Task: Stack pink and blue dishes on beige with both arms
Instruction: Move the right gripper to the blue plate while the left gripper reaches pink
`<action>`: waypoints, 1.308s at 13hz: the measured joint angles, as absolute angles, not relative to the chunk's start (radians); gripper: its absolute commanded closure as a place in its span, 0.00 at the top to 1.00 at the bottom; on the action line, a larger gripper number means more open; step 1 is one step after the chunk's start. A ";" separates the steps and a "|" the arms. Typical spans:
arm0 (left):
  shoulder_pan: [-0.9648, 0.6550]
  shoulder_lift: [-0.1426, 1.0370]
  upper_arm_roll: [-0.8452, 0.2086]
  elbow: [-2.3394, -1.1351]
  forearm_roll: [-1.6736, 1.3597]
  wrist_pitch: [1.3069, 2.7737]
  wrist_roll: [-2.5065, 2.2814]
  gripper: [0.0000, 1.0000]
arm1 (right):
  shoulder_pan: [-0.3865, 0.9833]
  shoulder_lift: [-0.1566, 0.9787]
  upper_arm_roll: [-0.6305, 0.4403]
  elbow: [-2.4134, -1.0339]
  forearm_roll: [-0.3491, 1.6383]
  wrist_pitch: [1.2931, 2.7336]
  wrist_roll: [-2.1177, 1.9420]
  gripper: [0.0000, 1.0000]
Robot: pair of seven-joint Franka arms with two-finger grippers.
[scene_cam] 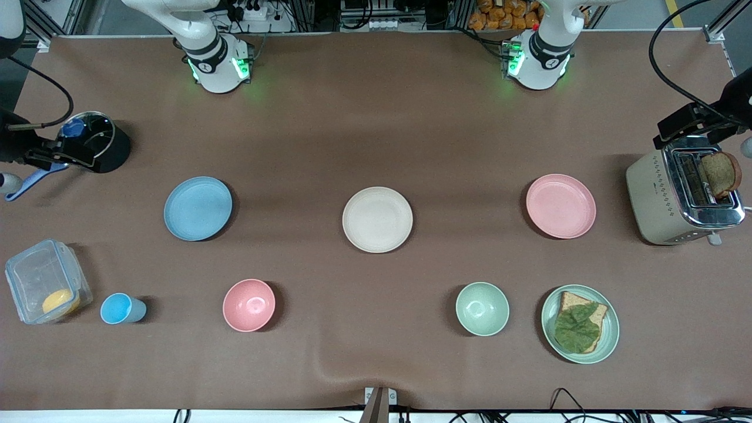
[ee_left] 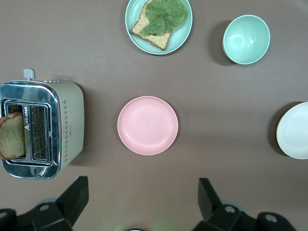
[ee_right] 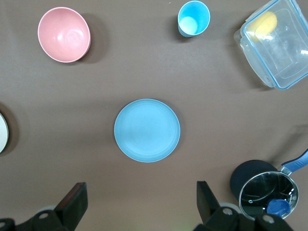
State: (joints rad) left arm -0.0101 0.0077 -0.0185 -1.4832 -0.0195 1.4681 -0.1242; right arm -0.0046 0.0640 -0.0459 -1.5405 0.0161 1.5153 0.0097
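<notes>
The pale pink plate lies flat toward the left arm's end of the table, and the left wrist view shows it below the camera. The light blue plate lies toward the right arm's end and shows in the right wrist view. Between them rests the beige plate, bare, with its edge showing in both wrist views. My left gripper hangs open high over bare table beside the pink plate. My right gripper hangs open high beside the blue plate. Neither holds anything.
A toaster with a bread slice stands beside the pink plate. Nearer the front camera are a green plate with bread and leaf, a green bowl, a pink bowl, a blue cup and a clear container. A lidded black pot stands at the right arm's end.
</notes>
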 measured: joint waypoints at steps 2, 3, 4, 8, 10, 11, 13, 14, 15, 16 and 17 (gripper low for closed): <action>-0.010 0.008 -0.018 -1.483 -0.019 1.468 -0.124 1.00 | -0.005 0.064 -0.046 -1.540 0.016 1.515 0.010 1.00; -0.010 0.008 -0.018 -1.483 -0.020 1.468 -0.124 1.00 | -0.005 0.064 -0.046 -1.540 0.016 1.515 0.010 1.00; -0.010 0.008 -0.019 -1.482 -0.020 1.468 -0.124 1.00 | -0.005 0.064 -0.046 -1.540 0.016 1.515 0.010 1.00; -0.021 0.013 -0.028 -1.500 -0.024 1.481 -0.124 1.00 | -0.005 0.064 -0.046 -1.540 0.016 1.515 0.010 1.00; -0.040 0.028 -0.047 -1.514 -0.024 1.508 -0.147 1.00 | -0.005 0.064 -0.046 -1.541 0.016 1.514 0.010 1.00; -0.045 0.033 -0.055 -1.519 -0.024 1.513 -0.163 1.00 | -0.005 0.064 -0.046 -1.541 0.016 1.514 0.010 1.00; -0.042 0.035 -0.055 -1.521 -0.024 1.514 -0.166 1.00 | -0.005 0.066 -0.047 -1.541 0.016 1.506 0.010 1.00; -0.037 0.035 -0.053 -1.521 -0.024 1.514 -0.166 1.00 | -0.006 0.069 -0.049 -1.542 0.016 1.503 0.010 1.00; -0.032 0.035 -0.051 -1.521 -0.024 1.514 -0.166 1.00 | -0.007 0.075 -0.051 -1.543 0.016 1.498 0.010 1.00; -0.023 0.035 -0.049 -1.521 -0.024 1.514 -0.166 1.00 | -0.009 0.082 -0.053 -1.544 0.016 1.489 0.010 1.00; -0.010 0.035 -0.048 -1.524 -0.024 1.514 -0.165 1.00 | -0.013 0.091 -0.055 -1.546 0.016 1.485 0.010 1.00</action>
State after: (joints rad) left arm -0.0105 0.0351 -0.0477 -1.5241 -0.0239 1.5138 -0.1653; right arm -0.0126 0.0915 -0.0548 -1.5463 0.0161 1.4848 0.0098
